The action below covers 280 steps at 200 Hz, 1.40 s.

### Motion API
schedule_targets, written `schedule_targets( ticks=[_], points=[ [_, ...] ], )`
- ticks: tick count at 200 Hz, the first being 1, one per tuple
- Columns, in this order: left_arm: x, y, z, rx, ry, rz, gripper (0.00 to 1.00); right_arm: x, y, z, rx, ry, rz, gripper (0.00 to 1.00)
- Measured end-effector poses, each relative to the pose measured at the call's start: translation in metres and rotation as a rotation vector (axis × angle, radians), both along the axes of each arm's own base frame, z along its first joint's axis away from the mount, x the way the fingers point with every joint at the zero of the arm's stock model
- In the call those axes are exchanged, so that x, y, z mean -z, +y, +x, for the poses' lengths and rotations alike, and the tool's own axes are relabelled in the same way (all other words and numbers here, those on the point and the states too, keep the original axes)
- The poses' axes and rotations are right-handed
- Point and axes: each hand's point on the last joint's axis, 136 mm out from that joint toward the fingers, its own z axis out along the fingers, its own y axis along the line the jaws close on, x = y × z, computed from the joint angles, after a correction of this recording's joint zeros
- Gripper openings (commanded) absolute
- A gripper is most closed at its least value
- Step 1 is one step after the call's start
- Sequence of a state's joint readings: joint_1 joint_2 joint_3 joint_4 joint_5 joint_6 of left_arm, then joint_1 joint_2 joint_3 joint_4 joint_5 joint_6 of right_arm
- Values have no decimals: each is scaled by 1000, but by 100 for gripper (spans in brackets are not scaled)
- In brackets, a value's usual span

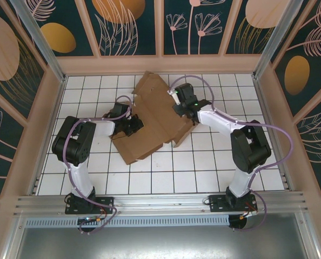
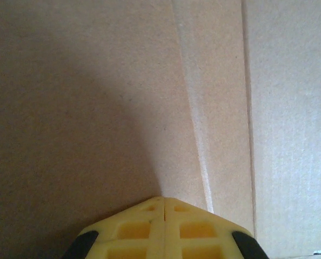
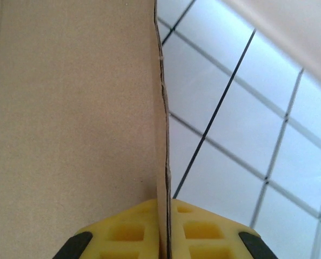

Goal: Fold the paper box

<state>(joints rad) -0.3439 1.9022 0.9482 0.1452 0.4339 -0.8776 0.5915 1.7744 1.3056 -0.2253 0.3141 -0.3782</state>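
Note:
The paper box (image 1: 152, 116) is a brown cardboard sheet with flaps and creases, lying partly opened on the white tiled floor between the two arms. My left gripper (image 1: 133, 125) rests on its left part. In the left wrist view its yellow fingers (image 2: 164, 200) are shut with nothing between them, tips against the cardboard (image 2: 95, 97) beside a crease. My right gripper (image 1: 188, 111) is at the sheet's right edge. Seen from the right wrist, it (image 3: 165, 203) is shut on a thin cardboard flap (image 3: 68, 108) that stands edge-on between the pads.
White tiles (image 1: 204, 162) surround the sheet, with free floor in front and to the right. Dark patterned walls in pale wooden frames (image 1: 47, 124) close in the left, right and back. An aluminium rail (image 1: 160, 202) carries both arm bases at the near edge.

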Motion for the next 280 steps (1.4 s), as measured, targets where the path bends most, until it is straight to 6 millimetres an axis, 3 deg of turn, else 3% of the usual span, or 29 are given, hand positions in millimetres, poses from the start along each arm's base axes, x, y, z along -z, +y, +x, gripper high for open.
schedule_targets(
  ticks=[18,37,55,80,93,117,137,187,212,255,280],
  points=[
    [-5,-2,-4,7,19,7,0,-14,16,-4,-47,-70,-93,10],
    [-31,-5,3,9,-8,1,9,-21,23,-7,-76,-119,-176,10],
    [-78,-6,20,3,-97,-32,19,-27,22,-5,-90,-158,-236,10],
    [-155,-11,45,9,-246,-107,42,-36,22,1,-98,-209,-282,10],
    [-190,-16,57,20,-309,-149,47,-40,23,3,-104,-231,-293,10],
    [-224,-25,69,43,-360,-188,52,-41,26,3,-116,-252,-315,10],
    [-224,-32,80,56,-347,-204,56,-42,28,3,-125,-268,-324,10],
    [-181,-45,111,63,-219,-179,62,-46,36,2,-151,-304,-331,10],
    [-186,-49,121,65,-216,-180,62,-42,37,-2,-164,-306,-341,10],
    [-207,-52,128,63,-255,-198,50,-39,39,-6,-181,-317,-348,10],
    [-200,-52,129,61,-240,-199,38,-43,39,-6,-178,-331,-342,10]
  ],
)
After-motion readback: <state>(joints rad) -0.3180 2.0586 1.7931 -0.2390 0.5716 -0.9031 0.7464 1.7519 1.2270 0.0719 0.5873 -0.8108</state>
